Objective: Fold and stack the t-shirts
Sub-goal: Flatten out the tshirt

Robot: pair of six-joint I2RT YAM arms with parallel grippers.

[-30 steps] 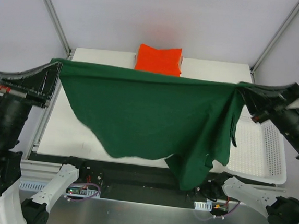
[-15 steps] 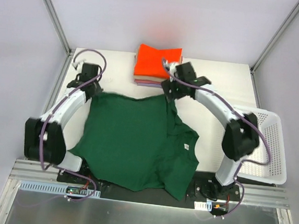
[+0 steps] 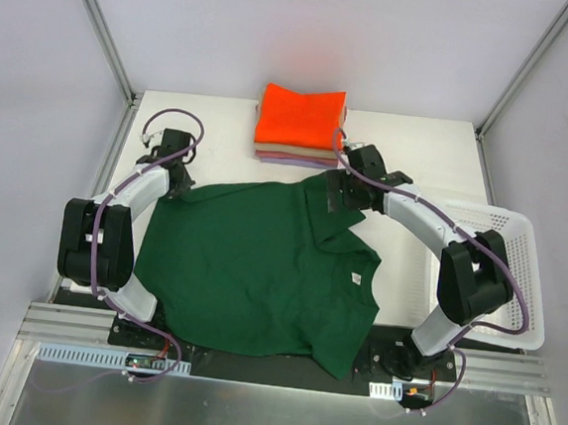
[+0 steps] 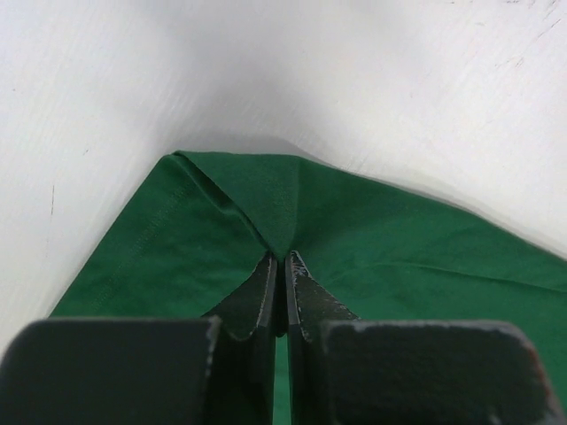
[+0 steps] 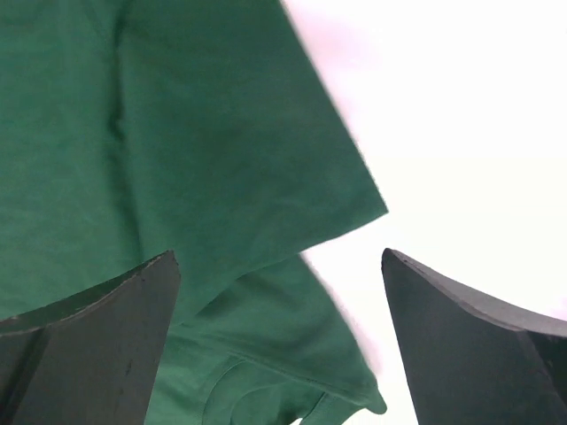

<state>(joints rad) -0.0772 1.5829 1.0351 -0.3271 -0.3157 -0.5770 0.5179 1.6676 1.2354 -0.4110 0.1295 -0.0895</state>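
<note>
A dark green t-shirt lies spread on the white table, its right side folded over with the neck label showing. My left gripper is shut on the shirt's far left corner; in the left wrist view the closed fingertips pinch a ridge of green cloth. My right gripper hovers open over the shirt's far right edge, its fingers apart with green fabric below and nothing held. An orange folded t-shirt tops a stack with tan and lilac ones at the back.
A white mesh basket sits at the table's right edge. Metal frame posts rise at the back corners. The green shirt's near hem hangs over the table's front edge, close to the arm bases.
A second ago both grippers held the green shirt stretched in the air. It now lies on the table. My right gripper has opened and let go; the left still pinches its corner.
</note>
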